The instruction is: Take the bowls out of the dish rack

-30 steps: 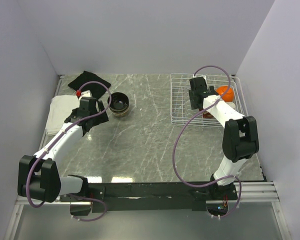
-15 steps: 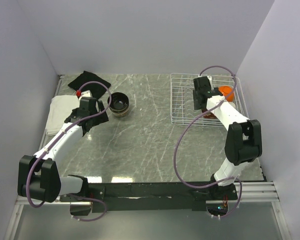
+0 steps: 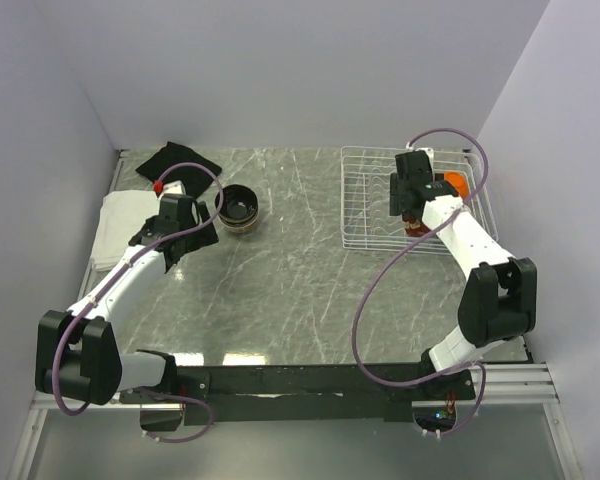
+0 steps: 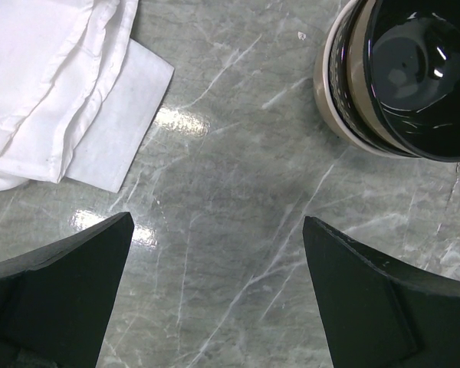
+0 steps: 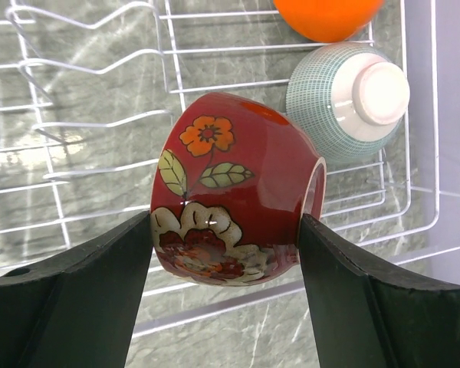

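Top external view: the white wire dish rack (image 3: 365,205) stands on the table (image 3: 300,280) at the upper right of the frame. Right wrist view: the right claw (image 5: 224,222) grips a red flowered bowl (image 5: 230,184) lying on its side at centre frame, over the rack's wires. A teal bowl (image 5: 333,100) and an orange bowl (image 5: 326,15) sit at upper right. Left wrist view: the left claw (image 4: 218,221) hangs wide open above the table, with a dark bowl (image 4: 402,77) at upper right and a white cloth (image 4: 54,77) at upper left.
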